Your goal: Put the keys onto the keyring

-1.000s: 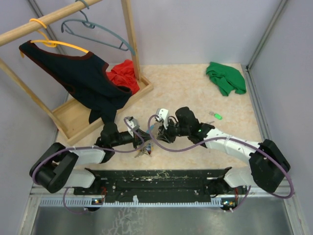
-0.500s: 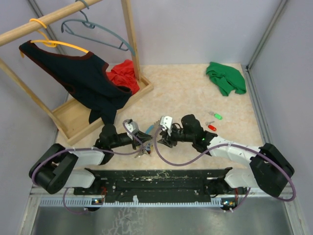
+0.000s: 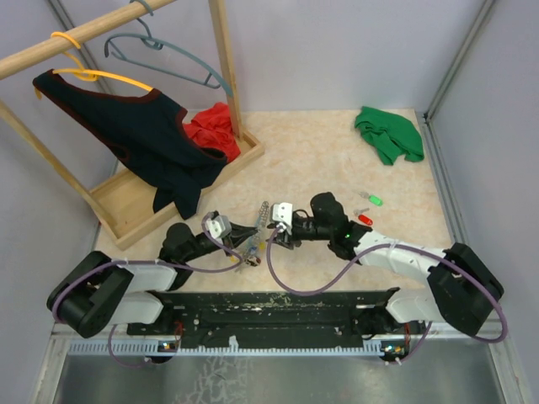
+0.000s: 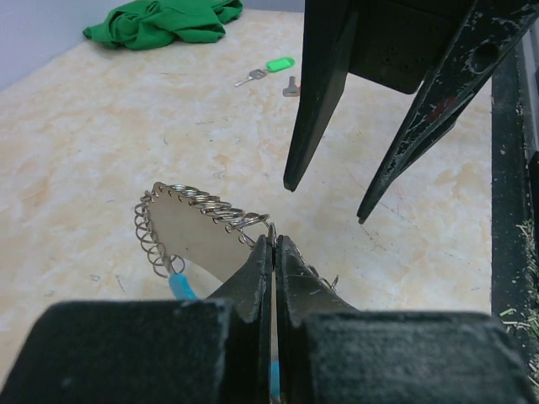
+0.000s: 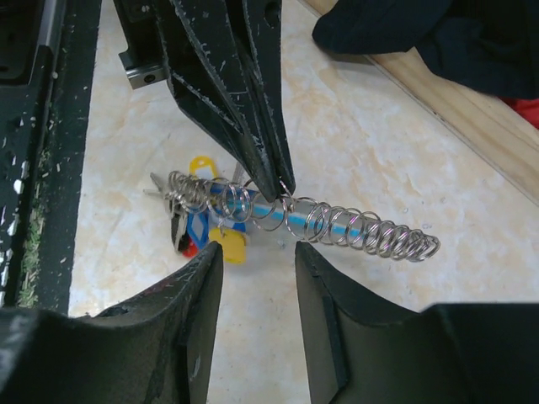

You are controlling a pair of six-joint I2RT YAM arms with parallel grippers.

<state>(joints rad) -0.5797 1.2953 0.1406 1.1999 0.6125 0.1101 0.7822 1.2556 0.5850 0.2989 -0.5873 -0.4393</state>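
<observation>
The keyring [image 5: 354, 225], a silvery coiled loop with a light-blue segment, hangs just above the table. My left gripper [image 4: 271, 240] is shut on its wire, and its dark fingers [image 5: 244, 109] pinch the coil from above in the right wrist view. A cluster of yellow, blue and red tags [image 5: 221, 236] lies at the loop's lower end. My right gripper [image 5: 257, 252] is open just short of the coil, with nothing between its fingers. From above, the keyring [image 3: 263, 215] sits between both grippers. The green key [image 3: 376, 200] and red key [image 3: 365, 219] lie loose on the table to the right.
A green cloth [image 3: 389, 135] lies at the back right. A wooden rack base [image 3: 135, 206] with dark and red garments stands at the left, with hangers on the pole above. The black base rail [image 3: 269, 307] runs along the near edge.
My right gripper has widened and stayed close to the keyring. The left arm has shifted up a little, and the coil now sticks up between the grippers.
</observation>
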